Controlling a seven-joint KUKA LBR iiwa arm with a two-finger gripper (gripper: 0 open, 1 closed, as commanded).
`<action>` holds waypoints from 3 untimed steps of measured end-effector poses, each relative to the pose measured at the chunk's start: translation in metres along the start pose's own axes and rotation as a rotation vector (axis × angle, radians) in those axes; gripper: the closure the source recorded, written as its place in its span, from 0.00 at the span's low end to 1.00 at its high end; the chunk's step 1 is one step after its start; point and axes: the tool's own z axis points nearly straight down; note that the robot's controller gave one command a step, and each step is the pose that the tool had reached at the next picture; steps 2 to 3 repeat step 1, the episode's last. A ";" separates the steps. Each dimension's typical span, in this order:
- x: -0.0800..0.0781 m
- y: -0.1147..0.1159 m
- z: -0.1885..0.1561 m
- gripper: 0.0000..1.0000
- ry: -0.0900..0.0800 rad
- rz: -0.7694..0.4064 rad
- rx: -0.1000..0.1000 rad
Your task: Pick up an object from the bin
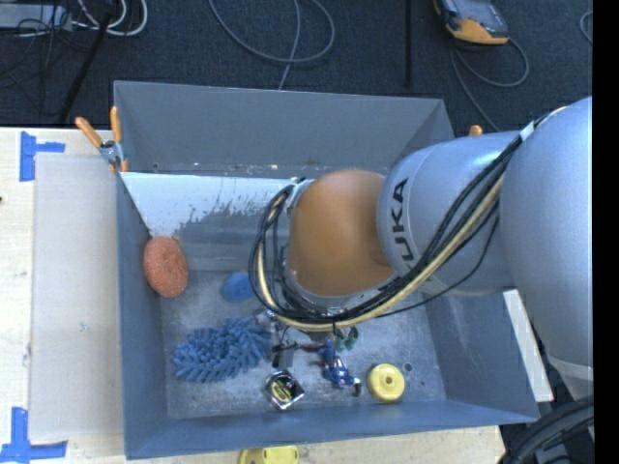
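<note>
Camera view, looking down: the arm [503, 211] comes in from the right, and its orange cover [334, 230] hangs over the middle of the bin [135, 259]. Beneath the cover the gripper [295, 341] sits low over the near half of the floor. The cables and wrist crowd it, so I can't tell whether it is apart or together, and nothing can be seen held in it.

Three things lie close. The mitt [221, 349], blue and shaggy, sprawls just left of the gripper, its right end nearest. The gadget [283, 390], small, black and yellow, lies just nearer the front wall. The clip [337, 370], a small blue piece, is just to the right. Which one is the target I can't say.

My read is that the mitt is the forgiving one. It looks light and soft and should squash instead of slipping, so a pinch into the pile at its right end ought to hold. The gadget looks hard and smooth, so it should be taken squarely across its narrow sides or it may skid away. The clip is tiny and bony and could easily tip.

Farther off, a yellow disc [387, 382] lies flat near the front right. An orange sponge [165, 266] rests by the left wall, and a blue lump [237, 285] lies between it and the cover.
</note>
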 end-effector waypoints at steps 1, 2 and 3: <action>0.019 -0.015 -0.053 1.00 -0.004 -0.071 -0.001; 0.019 -0.015 -0.053 1.00 -0.004 -0.071 -0.001; 0.019 -0.015 -0.053 1.00 -0.004 -0.071 -0.001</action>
